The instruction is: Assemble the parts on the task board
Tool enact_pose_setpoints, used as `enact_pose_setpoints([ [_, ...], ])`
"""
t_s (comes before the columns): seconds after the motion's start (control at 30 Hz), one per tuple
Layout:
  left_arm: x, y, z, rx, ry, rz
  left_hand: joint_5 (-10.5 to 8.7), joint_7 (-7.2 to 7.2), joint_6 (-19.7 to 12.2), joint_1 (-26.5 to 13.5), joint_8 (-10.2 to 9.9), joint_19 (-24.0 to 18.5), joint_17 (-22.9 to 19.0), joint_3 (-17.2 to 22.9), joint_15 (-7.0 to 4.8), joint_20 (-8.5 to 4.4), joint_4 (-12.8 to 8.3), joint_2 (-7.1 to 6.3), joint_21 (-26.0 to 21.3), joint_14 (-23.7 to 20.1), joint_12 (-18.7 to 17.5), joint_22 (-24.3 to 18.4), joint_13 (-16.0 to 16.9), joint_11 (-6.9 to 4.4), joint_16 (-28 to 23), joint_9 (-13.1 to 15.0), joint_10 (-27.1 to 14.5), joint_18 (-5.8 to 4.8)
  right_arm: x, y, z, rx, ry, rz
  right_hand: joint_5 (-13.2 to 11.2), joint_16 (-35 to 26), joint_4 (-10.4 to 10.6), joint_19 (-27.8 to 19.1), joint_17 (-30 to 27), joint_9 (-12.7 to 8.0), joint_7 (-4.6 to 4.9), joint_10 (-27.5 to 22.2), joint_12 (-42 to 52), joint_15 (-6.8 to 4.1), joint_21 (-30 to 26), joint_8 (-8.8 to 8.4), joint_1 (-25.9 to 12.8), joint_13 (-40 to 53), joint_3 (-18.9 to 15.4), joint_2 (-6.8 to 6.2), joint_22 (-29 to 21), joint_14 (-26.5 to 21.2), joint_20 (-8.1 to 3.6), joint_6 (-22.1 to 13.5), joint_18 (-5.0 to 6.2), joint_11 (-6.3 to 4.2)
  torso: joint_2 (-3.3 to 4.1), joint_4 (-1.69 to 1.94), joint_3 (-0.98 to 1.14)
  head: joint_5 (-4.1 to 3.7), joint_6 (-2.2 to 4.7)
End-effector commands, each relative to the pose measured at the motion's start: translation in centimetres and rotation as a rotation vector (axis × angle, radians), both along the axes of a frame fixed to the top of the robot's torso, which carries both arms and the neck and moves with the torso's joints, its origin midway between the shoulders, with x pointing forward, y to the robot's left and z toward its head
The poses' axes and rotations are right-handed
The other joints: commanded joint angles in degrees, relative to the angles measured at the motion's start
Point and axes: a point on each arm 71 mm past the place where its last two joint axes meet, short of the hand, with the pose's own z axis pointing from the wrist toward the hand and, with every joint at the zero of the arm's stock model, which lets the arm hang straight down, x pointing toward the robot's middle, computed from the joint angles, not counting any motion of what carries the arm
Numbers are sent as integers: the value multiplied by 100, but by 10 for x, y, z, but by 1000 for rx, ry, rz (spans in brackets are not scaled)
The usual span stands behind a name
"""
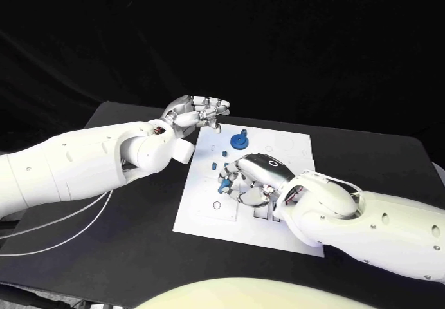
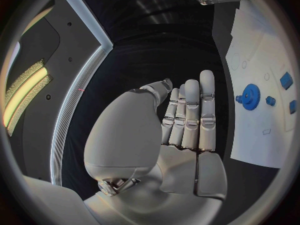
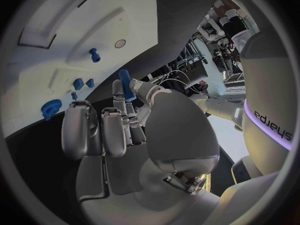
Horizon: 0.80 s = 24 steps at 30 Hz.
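Observation:
The white task board lies in the middle of the black table. On its far part sits a blue gear, with three small blue parts just in front of it. My right hand hovers well above the board's middle and pinches a blue peg between thumb and a fingertip; the peg shows at the hand's left side. Another blue peg stands upright in the board. My left hand hangs beside the board's far left corner, fingers stretched out, holding nothing. The left wrist view shows the gear.
Several small recesses and holes mark the board, one round hole near the standing peg. Black table stretches bare to the left of the board and in front of it. My right forearm covers part of the board's right edge.

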Motion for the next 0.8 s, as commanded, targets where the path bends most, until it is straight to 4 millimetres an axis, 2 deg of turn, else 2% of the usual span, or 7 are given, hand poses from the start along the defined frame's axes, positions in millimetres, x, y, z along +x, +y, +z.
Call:
enact_pose_setpoints([
  [0.03,-1,-5,1,-15,-4,-34,-26,-16,-41,-4,20,-2,-7,-6,7,14,-44,25,-37,-51,36,-8,9,20,11,-9,-42,37,-4,7,-10,-48,-5,36,13,34,-40,-3,-2,-13,7,32,31,7,19,-17,40,6,-14,-25,-3,243,9,-52,-74,12,10,-16,-4,70,-12],
  [0.23,-1,-7,1,-20,-5,-45,-28,-15,-45,-12,20,-2,-8,-11,8,15,-42,21,-38,-54,38,-9,9,21,11,-9,-46,36,-9,19,-24,-71,1,58,3,42,-47,0,11,-15,12,25,29,10,25,-24,37,8,-22,-43,5,246,10,-61,-75,16,14,-5,6,125,-40],
  [0.37,-1,-8,1,-22,-5,-49,-28,-15,-45,-12,20,-2,-8,-11,8,15,-42,21,-38,-54,38,-9,9,21,11,-9,-46,36,-9,21,-31,-87,2,59,2,44,-49,4,16,-15,12,25,30,10,34,-25,38,8,-22,-44,15,247,11,-61,-78,16,17,2,4,147,-46],
  [0.53,-1,-7,1,-22,-5,-48,-28,-15,-45,-12,20,-2,-8,-11,8,15,-42,21,-38,-54,38,-9,9,21,11,-9,-46,36,-8,21,-36,-103,3,53,-7,49,-50,6,21,-15,14,22,30,11,38,-28,34,10,-27,-52,20,249,12,-64,-79,19,18,-12,2,182,-52],
  [0.6,-1,-7,1,-22,-6,-47,-30,-15,-48,-22,21,-3,-9,-16,10,16,-40,18,-40,-56,41,-9,9,22,12,-10,-50,35,-8,21,-37,-109,0,50,-7,49,-50,6,21,-15,14,22,30,11,38,-28,34,10,-27,-52,20,249,12,-64,-79,19,17,-18,1,186,-58],
  [0.8,-1,-7,1,-22,-6,-47,-29,-15,-49,-23,22,-3,-9,-16,11,16,-40,18,-40,-56,42,-10,9,22,12,-10,-51,35,-8,19,-40,-127,-3,44,-13,51,-51,8,23,-15,15,22,31,12,40,-30,32,12,-28,-53,22,250,13,-64,-79,19,13,-5,1,165,-80],
])
